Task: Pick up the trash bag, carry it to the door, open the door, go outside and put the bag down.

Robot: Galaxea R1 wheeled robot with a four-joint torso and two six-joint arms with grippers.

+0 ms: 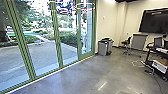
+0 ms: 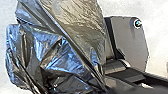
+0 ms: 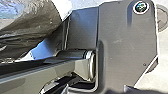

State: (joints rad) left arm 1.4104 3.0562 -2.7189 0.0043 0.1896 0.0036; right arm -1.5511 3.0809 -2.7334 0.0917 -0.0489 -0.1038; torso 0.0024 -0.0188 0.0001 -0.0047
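Bag apparently lifted — the grippers' state I cannot tell. Left, the glass doors look shut — opening, exit and set-down remain.

Trash bag: black, glossy, full-looking, creased; left wrist view. Green-framed glass door panels: upright, head view left.

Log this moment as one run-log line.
trash bag: both wrist views | hold: unclear | green-framed glass: head view's left | gray bin: by wall
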